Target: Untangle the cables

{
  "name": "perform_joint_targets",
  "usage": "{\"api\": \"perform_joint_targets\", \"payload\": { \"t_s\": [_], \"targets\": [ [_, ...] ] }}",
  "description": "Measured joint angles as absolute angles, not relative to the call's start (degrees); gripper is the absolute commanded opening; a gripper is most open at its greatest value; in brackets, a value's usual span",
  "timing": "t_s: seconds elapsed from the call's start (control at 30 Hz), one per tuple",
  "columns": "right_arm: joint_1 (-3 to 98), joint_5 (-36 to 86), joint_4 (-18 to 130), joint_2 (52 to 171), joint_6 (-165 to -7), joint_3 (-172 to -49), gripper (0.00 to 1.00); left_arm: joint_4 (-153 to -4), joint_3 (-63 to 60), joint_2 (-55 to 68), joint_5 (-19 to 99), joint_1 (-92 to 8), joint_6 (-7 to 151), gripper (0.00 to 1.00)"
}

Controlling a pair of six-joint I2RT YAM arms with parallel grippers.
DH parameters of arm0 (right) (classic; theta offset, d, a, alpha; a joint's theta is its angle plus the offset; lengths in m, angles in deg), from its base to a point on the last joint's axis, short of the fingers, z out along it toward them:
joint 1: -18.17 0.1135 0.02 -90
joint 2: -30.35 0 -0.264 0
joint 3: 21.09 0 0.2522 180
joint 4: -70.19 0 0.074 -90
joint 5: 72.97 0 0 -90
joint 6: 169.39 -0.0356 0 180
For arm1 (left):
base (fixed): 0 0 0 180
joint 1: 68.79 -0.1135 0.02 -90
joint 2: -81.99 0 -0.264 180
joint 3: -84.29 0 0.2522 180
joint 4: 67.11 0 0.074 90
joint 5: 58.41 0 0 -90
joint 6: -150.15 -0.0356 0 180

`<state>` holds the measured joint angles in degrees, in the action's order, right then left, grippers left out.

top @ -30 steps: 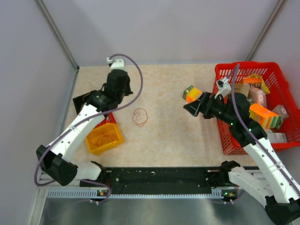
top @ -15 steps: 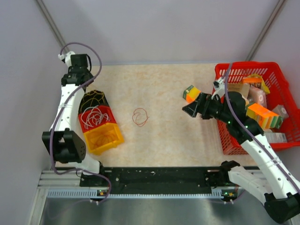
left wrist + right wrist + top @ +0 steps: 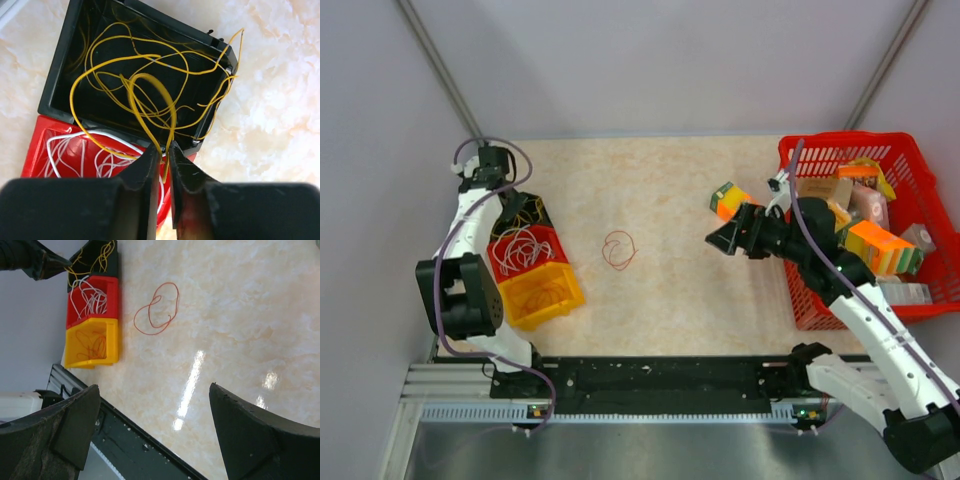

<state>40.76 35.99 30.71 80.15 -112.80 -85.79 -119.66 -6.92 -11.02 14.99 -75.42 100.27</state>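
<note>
Yellow cables tangle in the black bin, white cables in the red bin, orange cables in the yellow bin, and a red cable lies looped on the surface.

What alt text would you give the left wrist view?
The left gripper, opening on a loop of yellow cable, releases it over a black bin containing more of it. A red bin of white cables adjoins it on a marbled table.
</note>
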Motion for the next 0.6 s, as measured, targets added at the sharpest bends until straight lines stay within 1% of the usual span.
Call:
{"api": "perform_joint_targets", "payload": {
  "t_s": [0.03, 0.07, 0.1, 0.17, 0.2, 0.23, 0.4, 0.47, 0.5, 0.6],
  "targets": [
    [40.76, 36.34, 30.95, 80.42, -112.8, -85.6, 0.88, -119.87, -6.72, -11.02, 15.8, -75.81, 100.78, 0.43],
    [40.76, 36.82, 31.37, 80.72, -112.8, -85.14, 0.88, -119.94, -6.72, -11.02, 16.33, -76.25, 101.23, 0.49],
    [40.76, 37.19, 31.52, 80.96, -112.75, -84.74, 0.88, -119.9, -6.72, -10.93, 16.57, -76.67, 101.5, 0.5],
    [40.76, 38.11, 31.54, 81.64, -112.58, -83.85, 0.88, -119.94, -6.7, -10.54, 16.61, -77.23, 102.28, 0.62],
    [40.76, 38.48, 31.56, 81.95, -112.53, -83.28, 0.88, -119.9, -6.68, -10.17, 16.57, -77.45, 102.28, 0.73],
    [40.76, 38.92, 31.54, 82.19, -112.53, -82.82, 0.88, -119.9, -6.59, -9.56, 16.59, -77.58, 102.17, 0.81],
    [40.76, 40.29, 31.63, 82.25, -112.51, -81.31, 0.87, -120.25, -6.55, -5.34, 17.81, -77.63, 101.28, 0.82],
    [40.76, 40.73, 31.85, 82.25, -112.51, -81.31, 0.87, -120.77, -6.53, -3.28, 19.8, -77.54, 100.36, 0.77],
    [40.76, 40.95, 32.04, 82.25, -112.49, -81.31, 0.87, -120.46, -6.09, -1.91, 21.42, -77.21, 99.51, 0.76],
    [40.76, 41.47, 32.68, 82.38, -112.42, -81.31, 0.87, -118.67, -2.44, 3.23, 25.11, -74.79, 96.49, 0.77]
  ]
}}
